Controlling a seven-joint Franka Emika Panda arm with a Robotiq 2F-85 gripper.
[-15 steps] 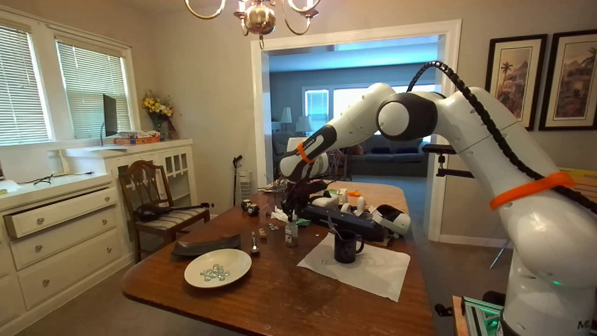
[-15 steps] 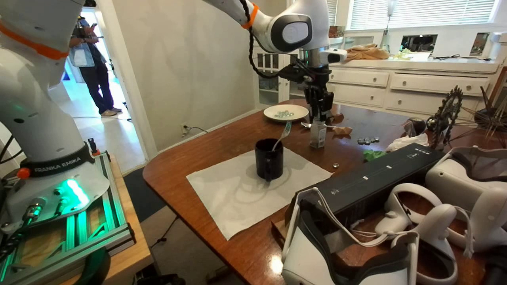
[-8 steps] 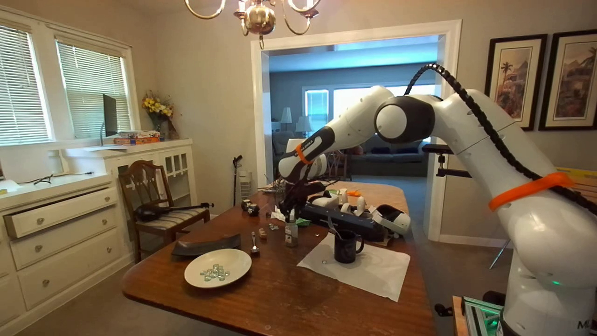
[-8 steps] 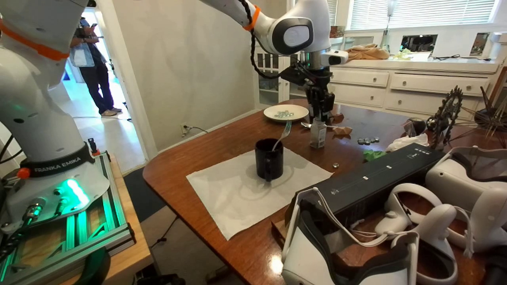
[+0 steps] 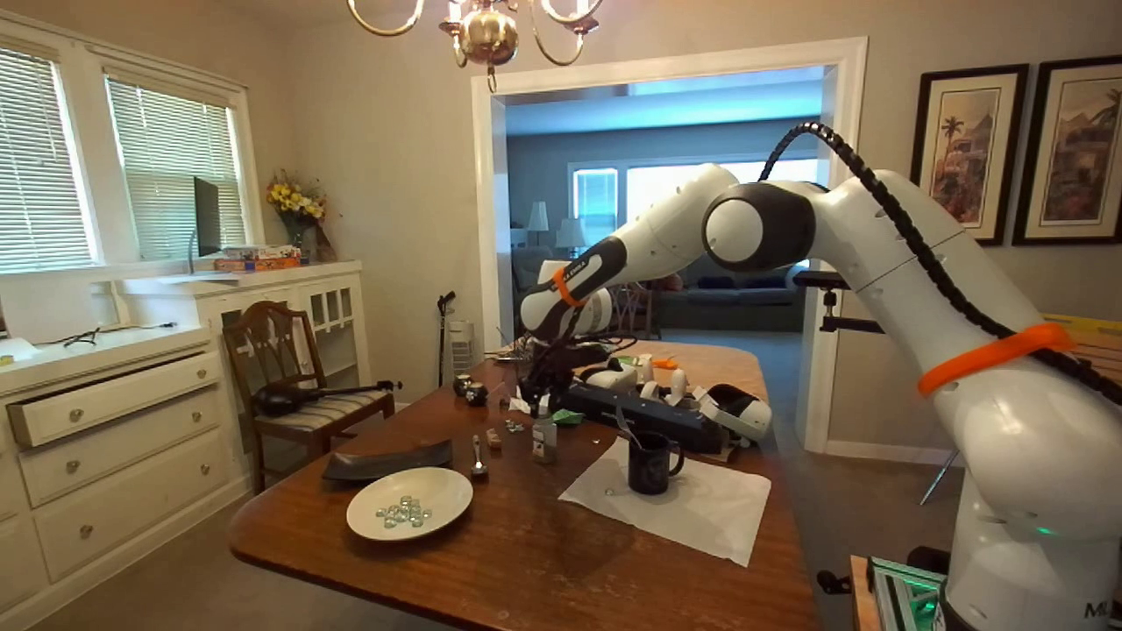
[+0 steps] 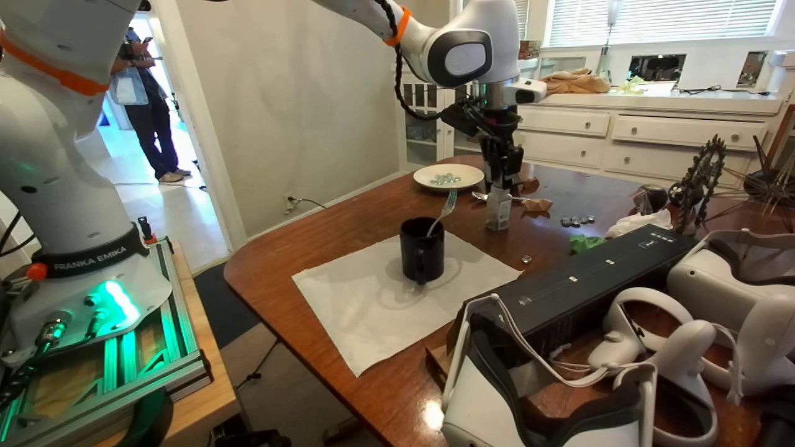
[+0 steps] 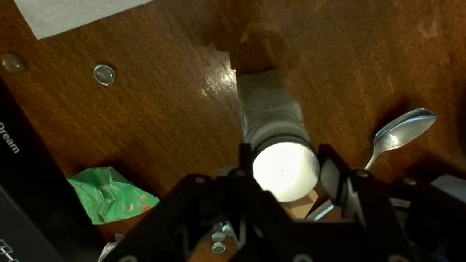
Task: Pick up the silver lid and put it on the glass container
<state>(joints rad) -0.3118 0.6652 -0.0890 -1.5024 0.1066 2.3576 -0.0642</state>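
Two fingertips [image 7: 244, 157] of the pincer [image 7: 285, 162] sit on opposite sides of the silver lid [image 7: 286, 176], clamped on its rim. Lid is between them, so offset from the pincer is basically nil. Glass container [image 7: 271, 105] is directly under, with the lid at the top of its neck. Lid's round, no long axis to worry about; the one that matters is the container's. In both exterior views it stands on the tabletop [image 5: 561, 561], looks upright and roughly in line with the fingers. In the wrist view its body runs from the lid toward the top of the frame, which I put down to camera angle, can't rule out a slight lean. Only one arm [image 5: 763, 223], so nothing to choose on reach.

No clear gap between lid and mouth, but can't tell if it's fully seated, pincer hides most of it from outside. My read: placement nearly done, coming move is check the seat, let go, straight up. Any sideways pull while clamped probably drags or tips the container. Neighbours: folded tan piece [image 6: 537, 205] just beside it, spoon [image 7: 404, 131] near, dark mug [image 6: 423, 254] further off on the white paper [image 6: 338, 298]; vertical exit should avoid all of them
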